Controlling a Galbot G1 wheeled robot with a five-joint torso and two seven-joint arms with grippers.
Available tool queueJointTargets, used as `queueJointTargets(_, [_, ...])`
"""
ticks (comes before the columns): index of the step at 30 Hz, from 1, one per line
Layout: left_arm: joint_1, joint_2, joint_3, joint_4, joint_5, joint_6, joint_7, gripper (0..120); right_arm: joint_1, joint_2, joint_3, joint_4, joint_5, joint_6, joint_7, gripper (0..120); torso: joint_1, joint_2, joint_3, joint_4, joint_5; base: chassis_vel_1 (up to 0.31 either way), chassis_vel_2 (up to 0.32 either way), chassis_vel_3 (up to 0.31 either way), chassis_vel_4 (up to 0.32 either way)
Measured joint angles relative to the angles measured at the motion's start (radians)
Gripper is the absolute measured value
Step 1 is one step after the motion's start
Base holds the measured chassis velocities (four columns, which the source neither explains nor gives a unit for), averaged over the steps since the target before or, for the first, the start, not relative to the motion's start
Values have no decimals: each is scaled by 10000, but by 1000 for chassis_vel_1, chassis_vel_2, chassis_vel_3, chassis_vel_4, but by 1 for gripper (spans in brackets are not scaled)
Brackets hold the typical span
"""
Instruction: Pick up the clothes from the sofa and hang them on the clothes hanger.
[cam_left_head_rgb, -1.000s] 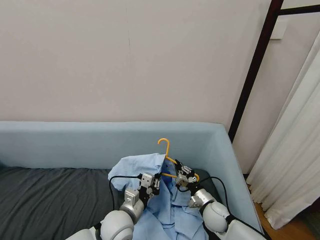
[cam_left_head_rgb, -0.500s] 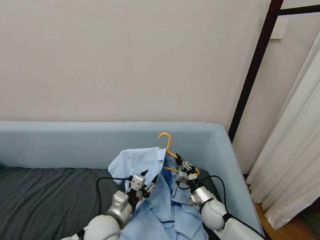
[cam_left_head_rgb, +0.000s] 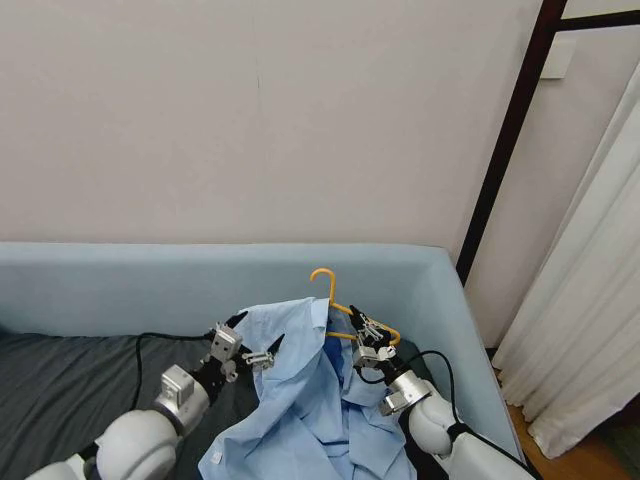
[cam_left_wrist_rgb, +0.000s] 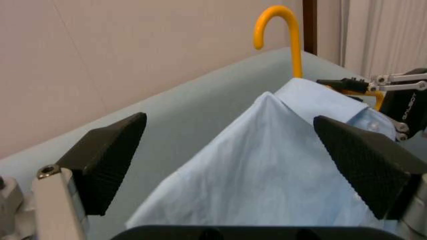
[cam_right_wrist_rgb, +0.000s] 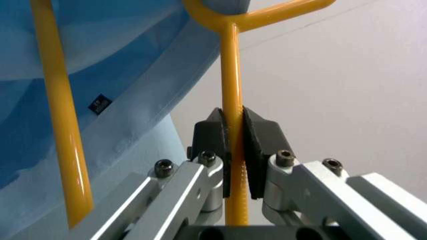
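Observation:
A light blue shirt (cam_left_head_rgb: 300, 400) drapes over an orange hanger (cam_left_head_rgb: 322, 285) at the right end of the sofa. My right gripper (cam_left_head_rgb: 368, 338) is shut on the hanger's bar, and in the right wrist view its pads (cam_right_wrist_rgb: 215, 136) clamp the orange rod (cam_right_wrist_rgb: 232, 90) with shirt cloth (cam_right_wrist_rgb: 113, 50) beside it. My left gripper (cam_left_head_rgb: 243, 348) is open just left of the shirt's shoulder, holding nothing. In the left wrist view its two black fingers (cam_left_wrist_rgb: 107, 155) stand wide apart, with the shirt (cam_left_wrist_rgb: 267, 170) and the hanger's hook (cam_left_wrist_rgb: 277, 30) beyond them.
The sofa's pale blue backrest (cam_left_head_rgb: 180, 275) runs behind, with a dark grey seat (cam_left_head_rgb: 70, 390) to the left. A black rack pole (cam_left_head_rgb: 505, 140) rises at the right, next to a white curtain (cam_left_head_rgb: 590, 300).
My left gripper has let go of the shirt, opened and drawn back to the left. The shirt now hangs on only the left half of the hanger. The right gripper has barely moved.

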Motion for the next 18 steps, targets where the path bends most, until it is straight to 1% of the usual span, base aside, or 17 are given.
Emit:
queueJointTargets(1, [-99, 256, -28, 118, -176, -143, 265, 99, 15, 9, -9, -31, -39, 32, 19, 5, 0, 0, 0, -2, 1, 0, 0, 0, 0])
queueJointTargets(2, [-205, 670, -73, 329, -382, -377, 712, 99, 89, 56, -33, -120, -115, 99, 41, 5, 0, 1, 0, -2, 1, 0, 0, 0, 0])
queueJointTargets(3, [-273, 894, -86, 469, -466, -500, 934, 99, 147, 99, -47, -183, -176, 153, 61, 5, 0, 0, 0, -1, 1, 0, 0, 0, 0])
queueJointTargets(5, [-404, 1348, -99, 638, -676, -449, 1269, 98, 280, 232, -72, -328, -330, 259, 113, 5, 0, -1, 0, 3, -1, 0, 0, 0, 0])
queueJointTargets(6, [-404, 1348, -99, 638, -676, -449, 1269, 98, 280, 232, -72, -328, -330, 259, 113, 5, 0, -1, 0, 3, -1, 0, 0, 0, 0])
queueJointTargets(7, [-499, 1493, -99, 681, -830, -407, 1427, 98, 324, 302, -79, -378, -400, 309, 135, 5, 0, 0, 0, 2, 0, 0, 0, 0, 0])
queueJointTargets(10, [-946, 1775, 86, 1005, -1145, -476, 2249, 98, 403, 407, -110, -447, -597, 442, 183, 5, 0, 0, 0, 2, 0, 0, 0, 0, 0])
queueJointTargets(11, [-946, 1775, 86, 1005, -1145, -476, 2249, 98, 403, 407, -110, -447, -597, 442, 183, 5, 0, 0, 0, 2, 0, 0, 0, 0, 0])
queueJointTargets(15, [-2075, 1910, 854, 1859, -1440, -617, 3352, 98, 359, 408, -120, -341, -728, 502, 202, 5, 0, 0, 0, -3, 0, 0, 0, 0, 0])
queueJointTargets(16, [-2075, 1910, 854, 1859, -1440, -617, 3352, 98, 359, 408, -120, -341, -728, 502, 202, 5, 0, 0, 0, -3, 0, 0, 0, 0, 0])
queueJointTargets(18, [-2426, 1911, 1120, 2177, -1535, -639, 3736, 98, 324, 411, -119, -260, -766, 516, 207, 5, 1, -1, 1, 0, 1, 0, 0, 0, 0])
